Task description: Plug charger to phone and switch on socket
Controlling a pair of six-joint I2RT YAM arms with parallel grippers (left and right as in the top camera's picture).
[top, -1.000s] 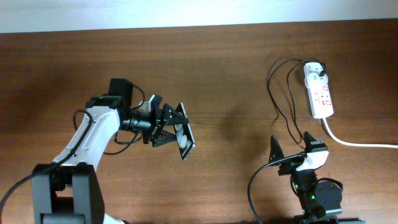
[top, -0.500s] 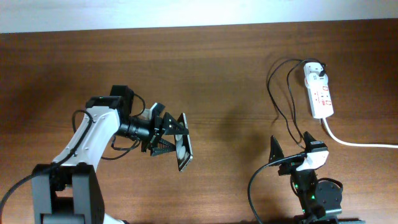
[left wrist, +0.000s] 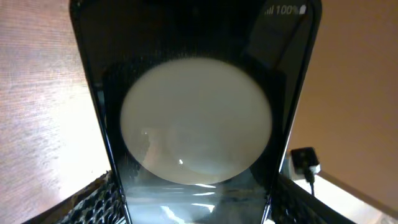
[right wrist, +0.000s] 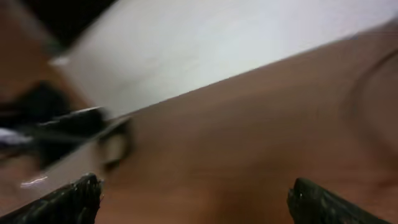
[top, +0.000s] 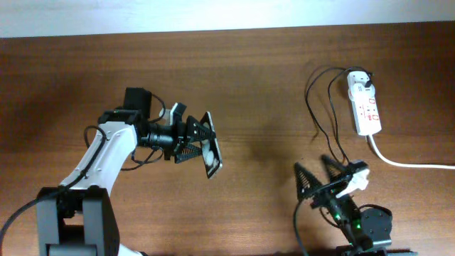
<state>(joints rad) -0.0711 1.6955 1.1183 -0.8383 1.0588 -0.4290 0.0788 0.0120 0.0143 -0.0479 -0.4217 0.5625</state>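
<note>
While left pincer (top: 201, 141) clamps phone (top: 212, 158), right pincer (top: 318, 176) gapes empty | next: grip phone near tip, 12 o'clock, align squarely.

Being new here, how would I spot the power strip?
Look to the far right of the brown table. There lies the power strip, a white bar with red marks. Unlike the thin black cable looping beside it, it trails a thick white cord.

Overhead looks straight down; left wrist views the phone (left wrist: 199, 124) close-up.
</note>
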